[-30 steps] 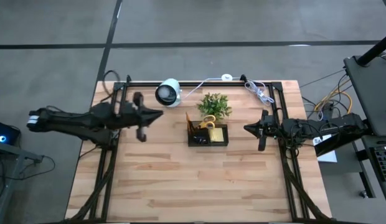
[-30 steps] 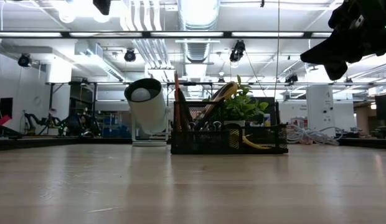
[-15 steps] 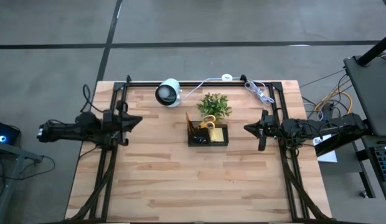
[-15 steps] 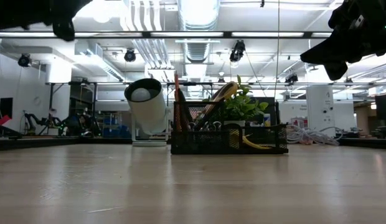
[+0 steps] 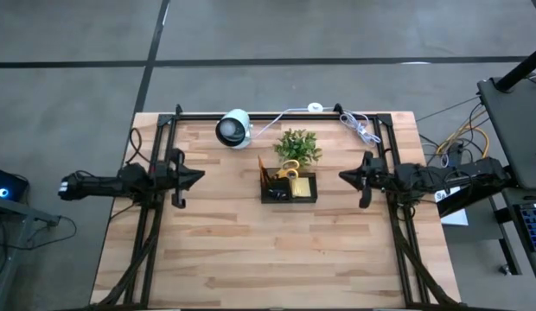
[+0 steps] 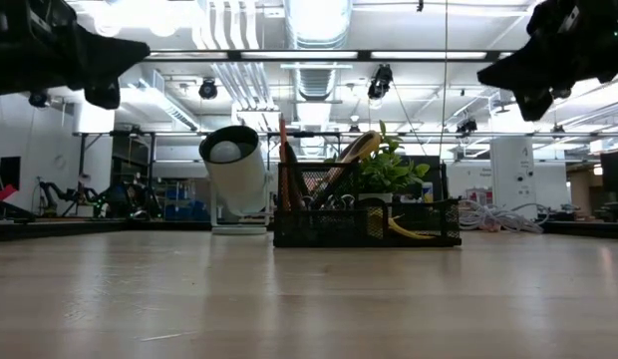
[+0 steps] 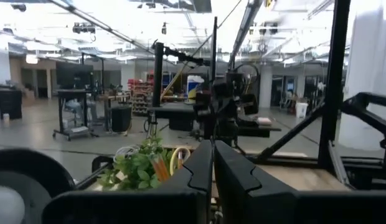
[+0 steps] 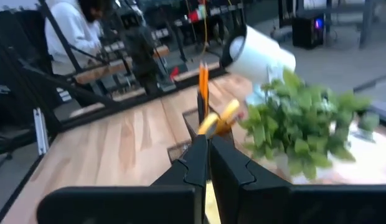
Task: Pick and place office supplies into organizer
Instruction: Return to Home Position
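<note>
Organizer (image 5: 289,188) between left hand (image 5: 197,175) and right hand (image 5: 342,178), both pinched narrow.
Holds scissors (image 5: 290,170), pencils (image 8: 203,78); person (image 8: 68,32) shows in right wrist view only.

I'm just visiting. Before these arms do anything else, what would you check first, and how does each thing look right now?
1. Left gripper empty: ok, shut on nothing, at the left edge of the table.
2. Right gripper empty: ok, shut on nothing, at the right edge.
3. Both grippers apart from the organizer: ok.
4. Scissors and pencils standing in the organizer: ok.
5. Blue eraser inside the organizer: cannot tell, it does not show.
6. Plant upright behind the organizer: ok.
</note>
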Tool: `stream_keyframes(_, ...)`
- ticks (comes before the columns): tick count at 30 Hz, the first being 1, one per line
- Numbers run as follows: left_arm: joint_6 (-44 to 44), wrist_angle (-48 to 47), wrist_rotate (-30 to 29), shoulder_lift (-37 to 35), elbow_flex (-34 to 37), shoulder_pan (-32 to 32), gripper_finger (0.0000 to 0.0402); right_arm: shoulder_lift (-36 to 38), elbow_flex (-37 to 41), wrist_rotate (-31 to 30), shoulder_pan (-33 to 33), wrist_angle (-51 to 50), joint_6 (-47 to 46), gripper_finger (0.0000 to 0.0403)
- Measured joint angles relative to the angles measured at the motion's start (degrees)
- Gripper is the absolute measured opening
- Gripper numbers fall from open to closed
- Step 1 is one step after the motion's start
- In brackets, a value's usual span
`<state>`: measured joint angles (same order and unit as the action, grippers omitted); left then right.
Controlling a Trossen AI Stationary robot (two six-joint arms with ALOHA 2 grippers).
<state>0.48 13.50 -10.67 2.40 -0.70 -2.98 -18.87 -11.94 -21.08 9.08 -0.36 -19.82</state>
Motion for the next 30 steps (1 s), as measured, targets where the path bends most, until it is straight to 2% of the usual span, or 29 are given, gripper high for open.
stream_keyframes(8, -1.70, -0.28, -0.34, -0.84, 0.21, 0.00, 0.0000, 1.29, 0.08, 0.56, 0.04, 5.56, 10.84, 0.0009)
stream_keyframes(11, -1.73, -0.31, -0.57, -0.73, 0.23, 0.00, 0.0000, 4.44, 0.09, 1.87, 0.06, 2.82, 13.10, 0.0009)
stream_keyframes(15, -1.78, -0.39, -1.73, -0.19, 0.25, 0.00, 0.0000, 10.58, 0.38, 3.34, 0.04, -1.93, 13.50, 0.0009)
stream_keyframes(20, -1.83, -0.54, -1.79, -0.36, 0.28, 0.00, 0.0000, 18.71, 2.55, 7.09, 0.06, -2.27, 12.85, 0.0009)
stream_keyframes(24, -3.17, -1.26, -1.80, -0.12, 0.30, 0.00, 0.0000, 18.42, 4.96, 9.08, 0.02, -0.60, 12.61, 0.0009)
stream_keyframes(28, -4.65, -1.69, -1.58, 0.43, 0.32, 0.00, 0.0000, 17.73, 11.44, 10.58, 0.02, 11.12, 9.20, 0.0009)
stream_keyframes(30, -4.71, -2.23, -1.08, 0.49, 0.32, 0.00, 0.0000, 16.91, 11.32, 11.92, 0.01, 10.60, 8.84, 0.0009)
